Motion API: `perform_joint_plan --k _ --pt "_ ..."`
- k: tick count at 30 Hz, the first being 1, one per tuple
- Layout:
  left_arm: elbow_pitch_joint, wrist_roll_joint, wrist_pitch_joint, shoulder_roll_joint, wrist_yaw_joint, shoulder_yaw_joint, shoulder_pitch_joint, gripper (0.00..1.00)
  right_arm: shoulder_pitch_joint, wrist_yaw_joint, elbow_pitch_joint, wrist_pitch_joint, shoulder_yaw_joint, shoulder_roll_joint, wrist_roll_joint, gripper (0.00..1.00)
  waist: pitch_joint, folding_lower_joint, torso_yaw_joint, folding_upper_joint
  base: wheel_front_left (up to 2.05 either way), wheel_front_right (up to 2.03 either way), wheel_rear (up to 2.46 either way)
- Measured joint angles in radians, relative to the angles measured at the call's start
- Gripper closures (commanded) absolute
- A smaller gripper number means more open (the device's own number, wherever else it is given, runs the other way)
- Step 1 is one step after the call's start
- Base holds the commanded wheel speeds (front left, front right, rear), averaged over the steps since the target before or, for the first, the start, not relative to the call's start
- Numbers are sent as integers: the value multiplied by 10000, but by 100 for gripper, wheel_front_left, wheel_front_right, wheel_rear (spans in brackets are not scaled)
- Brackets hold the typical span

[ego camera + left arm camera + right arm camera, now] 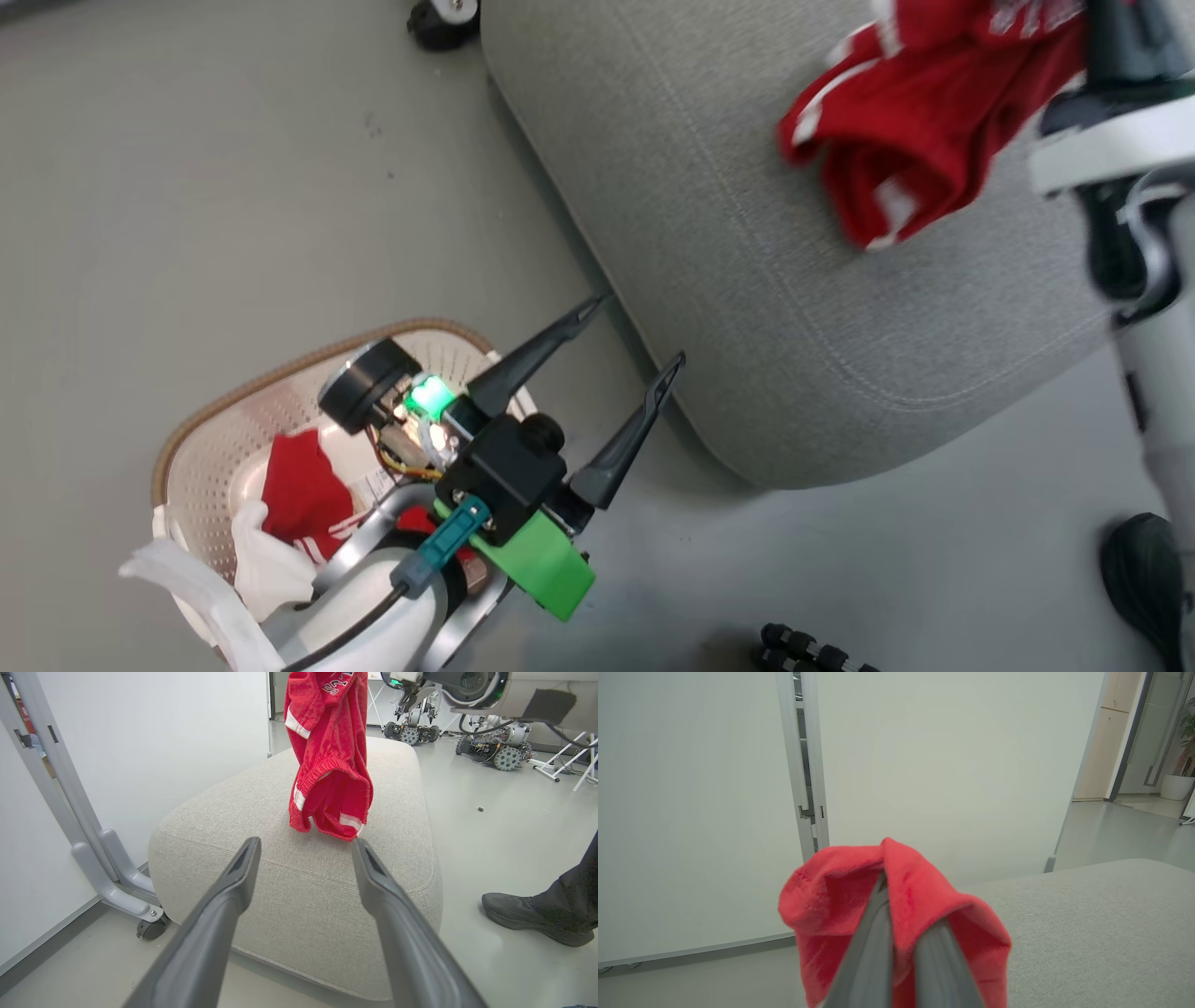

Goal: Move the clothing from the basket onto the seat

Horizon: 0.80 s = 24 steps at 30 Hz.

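Right jaws pinch shut on the red striped garment (329, 765), which hangs lengthwise down, hem meeting the seat (299, 896); its white lettering is cut off, unreadable. Left jaws stand wide, holding nothing, at the seat's near edge, past the basket (215, 411) on the floor beside the seat, the other red garment (303, 495) inside. A person's black shoe (518, 914) stands nearby.

- White lettering (337, 682) on the red garment (327, 765) is cut off by the picture's top edge and unreadable.
- The paper label (376, 483) in the basket (210, 439) is too small to read.
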Motion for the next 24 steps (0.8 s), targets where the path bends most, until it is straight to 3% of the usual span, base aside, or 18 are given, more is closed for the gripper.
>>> perform_joint_plan --k 10,22,24 --pt "-153 535 -157 -46 -82 -25 -1195 0 -1548 -2 1080 -2 -1365 -1289 357 100 1550 1 971 0 0 0 0" --pt "159 616 -384 -50 -81 -59 -1450 0 -910 -2 2431 0 -2203 -435 86 100 2852 1 1973 0 0 0 0" --pt "224 612 -410 -48 -71 -50 -1472 0 -678 -2 2508 0 -2336 -261 61 58 2874 1 2025 0 0 0 0"
